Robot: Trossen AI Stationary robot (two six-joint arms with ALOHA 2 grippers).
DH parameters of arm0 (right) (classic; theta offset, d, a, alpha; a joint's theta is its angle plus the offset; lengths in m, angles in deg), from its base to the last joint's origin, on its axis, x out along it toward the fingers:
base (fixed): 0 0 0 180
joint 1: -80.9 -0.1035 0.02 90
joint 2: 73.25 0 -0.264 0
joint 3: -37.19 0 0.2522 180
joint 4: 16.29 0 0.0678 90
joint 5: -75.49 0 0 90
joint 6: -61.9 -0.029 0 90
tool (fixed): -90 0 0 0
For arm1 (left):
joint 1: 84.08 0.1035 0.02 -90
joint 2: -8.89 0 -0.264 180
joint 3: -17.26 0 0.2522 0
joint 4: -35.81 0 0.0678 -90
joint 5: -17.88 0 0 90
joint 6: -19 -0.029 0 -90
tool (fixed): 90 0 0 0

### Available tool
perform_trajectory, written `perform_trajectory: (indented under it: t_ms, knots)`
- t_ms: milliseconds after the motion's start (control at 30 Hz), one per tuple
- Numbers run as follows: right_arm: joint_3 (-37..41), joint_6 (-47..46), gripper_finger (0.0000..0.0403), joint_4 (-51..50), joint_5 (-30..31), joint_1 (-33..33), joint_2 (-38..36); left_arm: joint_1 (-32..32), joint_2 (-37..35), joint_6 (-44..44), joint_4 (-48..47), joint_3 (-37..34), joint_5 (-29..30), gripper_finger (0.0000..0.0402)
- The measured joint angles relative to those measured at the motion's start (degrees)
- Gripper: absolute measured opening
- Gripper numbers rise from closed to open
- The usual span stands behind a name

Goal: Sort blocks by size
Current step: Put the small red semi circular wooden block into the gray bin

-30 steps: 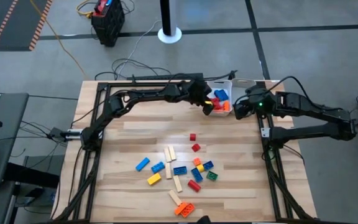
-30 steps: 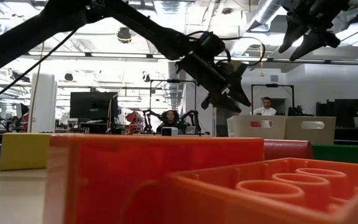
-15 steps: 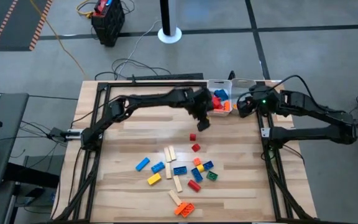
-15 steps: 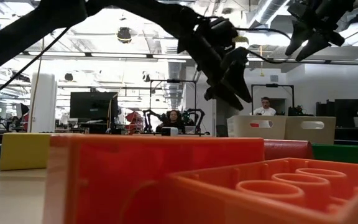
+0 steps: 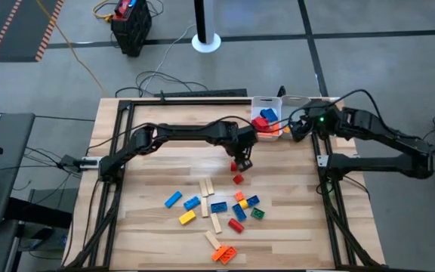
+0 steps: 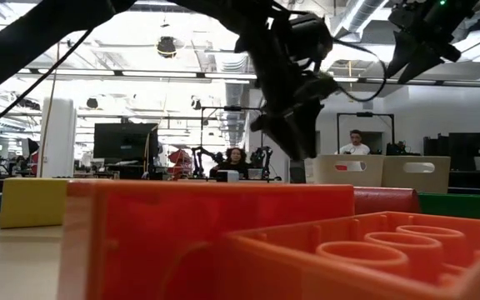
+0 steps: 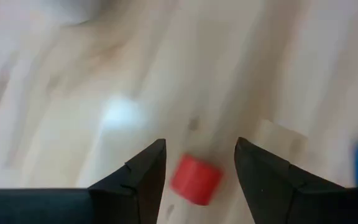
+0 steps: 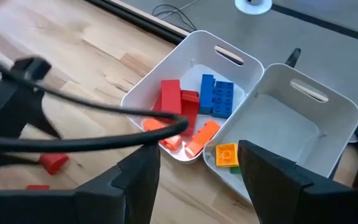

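Loose blocks lie on the wooden table: two small red ones [image 5: 238,179] mid-table, and nearer the front a cluster of blue, yellow, orange, red and green bricks [image 5: 240,208] with pale wooden bars [image 5: 205,187]. My left gripper [image 5: 237,161] is open and points down over the farther small red block [image 7: 194,179], a finger on either side of it without touching. My right gripper [image 5: 294,130] is open and empty above two white trays. The left tray [image 8: 185,46] holds red, blue and orange blocks [image 8: 188,115]. The right tray [image 8: 328,109] holds an orange and a green block [image 8: 227,155].
The trays stand at the table's far right, partly under my right arm [image 5: 376,136]. A black frame [image 5: 119,151] runs along the table's left, far and right sides. In the low view big red and orange bricks [image 6: 223,242] fill the foreground. People sit in the room behind.
My left gripper has left the tray at the far right, gone toward the table's near edge and down, and tipped until its fingers point down over the small red block. The blocks on the table have not moved.
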Motion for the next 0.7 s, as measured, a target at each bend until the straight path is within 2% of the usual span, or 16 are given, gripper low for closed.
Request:
perform_trajectory:
  t_ms: [100,267,433,700]
  knots:
    - [0.00,0.00,0.0243,0.03,-0.02,-1.04,-0.09,-0.14,-0.41,10.15,-1.96,-0.03,3.47,0.0180]
    - [0.00,0.02,0.0243,0.44,-0.02,-2.20,-0.05,-1.13,0.28,22.16,-7.15,-0.08,6.21,0.0183]
    - [0.00,0.78,0.0243,1.55,-0.04,-2.48,-0.07,-3.66,0.10,28.28,-6.68,-2.35,8.45,0.0203]
    - [0.00,1.52,0.0243,1.79,-0.10,-2.54,-0.07,-5.84,0.31,34.78,-1.15,-6.92,7.27,0.0262]
